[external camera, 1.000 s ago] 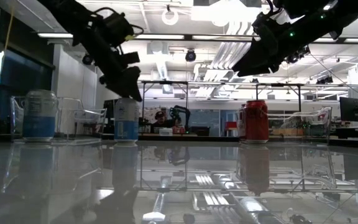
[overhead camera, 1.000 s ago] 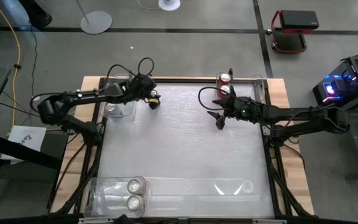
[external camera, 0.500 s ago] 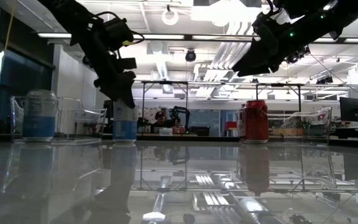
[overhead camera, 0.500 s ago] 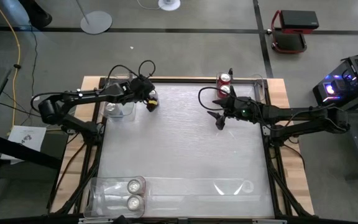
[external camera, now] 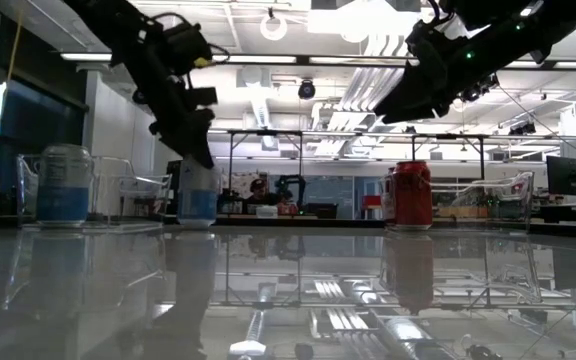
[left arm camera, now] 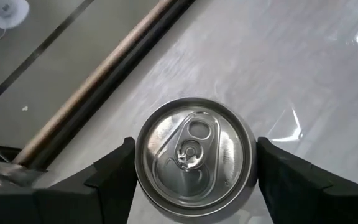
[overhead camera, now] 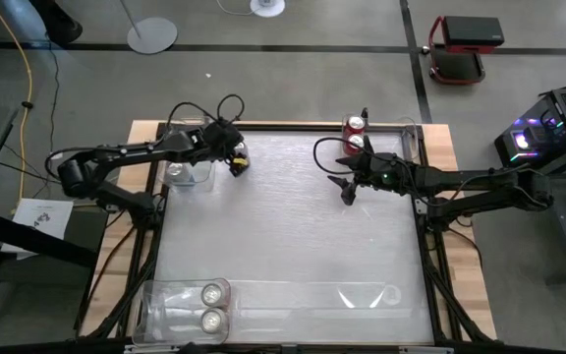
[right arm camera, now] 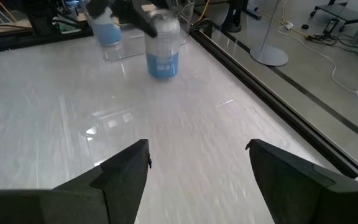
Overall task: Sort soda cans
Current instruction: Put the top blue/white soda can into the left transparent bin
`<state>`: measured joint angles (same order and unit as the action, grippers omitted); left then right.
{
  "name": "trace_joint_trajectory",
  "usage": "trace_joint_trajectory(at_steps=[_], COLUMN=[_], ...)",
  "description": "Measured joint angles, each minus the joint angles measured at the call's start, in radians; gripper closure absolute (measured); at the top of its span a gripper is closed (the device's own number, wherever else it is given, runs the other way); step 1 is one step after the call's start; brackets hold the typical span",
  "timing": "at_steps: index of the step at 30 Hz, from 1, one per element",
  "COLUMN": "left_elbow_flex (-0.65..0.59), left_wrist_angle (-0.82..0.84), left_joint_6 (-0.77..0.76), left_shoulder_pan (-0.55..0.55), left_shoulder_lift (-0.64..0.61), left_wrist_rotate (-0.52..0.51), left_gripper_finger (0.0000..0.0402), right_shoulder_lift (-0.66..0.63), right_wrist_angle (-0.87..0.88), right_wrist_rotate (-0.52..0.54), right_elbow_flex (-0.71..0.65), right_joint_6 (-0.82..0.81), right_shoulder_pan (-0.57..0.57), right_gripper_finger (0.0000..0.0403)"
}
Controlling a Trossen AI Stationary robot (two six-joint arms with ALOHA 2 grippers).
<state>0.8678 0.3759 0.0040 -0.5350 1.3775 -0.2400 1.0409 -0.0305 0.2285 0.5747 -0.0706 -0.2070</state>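
A silver-and-blue soda can (left arm camera: 194,155) stands upright on the table near its far left, and my left gripper (overhead camera: 236,160) is shut on it from above. My right gripper (overhead camera: 345,190) hangs open above the table right of centre, with nothing between its fingers (right arm camera: 123,180). Two red soda cans (overhead camera: 355,125) (overhead camera: 355,144) stand at the far edge just beyond it. Another silver-and-blue can (external camera: 64,185) sits in the clear bin (overhead camera: 187,172) at the far left. My left gripper pinches the can's upper body just under the rim (left arm camera: 140,163) between its two fingers, one on each opposite side. The fingers (left arm camera: 117,180) slant down from the table's left. The can stays upright with its base (external camera: 197,222) on the table.
A clear bin (overhead camera: 185,305) at the near left holds two silver-topped cans. A second clear bin (external camera: 498,200) stands at the far right holding the red cans. The middle of the table is bare, glossy surface.
My left gripper has tipped more steeply downward and shifted a little toward the table's left edge, settling over the silver-and-blue can's top with its fingers drawn in on the can. The can stays standing on the table.
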Motion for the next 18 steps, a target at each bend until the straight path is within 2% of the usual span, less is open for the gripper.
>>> trace_joint_trajectory(at_steps=[5, 11, 18], left_elbow_flex=[0.045, 0.128, 0.287], left_wrist_angle=[0.020, 0.124, 0.353], left_joint_6=[0.015, 0.002, -0.019], left_shoulder_pan=[0.010, 0.038, 0.090], left_shoulder_lift=[-0.061, -0.146, -0.222], left_wrist_rotate=[-0.002, -0.013, -0.181], left_gripper_finger=[0.0132, 0.0130, 0.0130], right_shoulder_lift=[0.000, 0.000, 0.000], right_wrist_angle=[0.007, 0.008, 0.008], right_wrist_rotate=[0.000, 0.000, 0.001], right_elbow_flex=[0.000, 0.000, 0.000], right_joint_6=[0.000, 0.003, 0.024], right_shoulder_pan=[0.000, 0.000, 0.000], right_gripper_finger=[0.0132, 0.0132, 0.0132])
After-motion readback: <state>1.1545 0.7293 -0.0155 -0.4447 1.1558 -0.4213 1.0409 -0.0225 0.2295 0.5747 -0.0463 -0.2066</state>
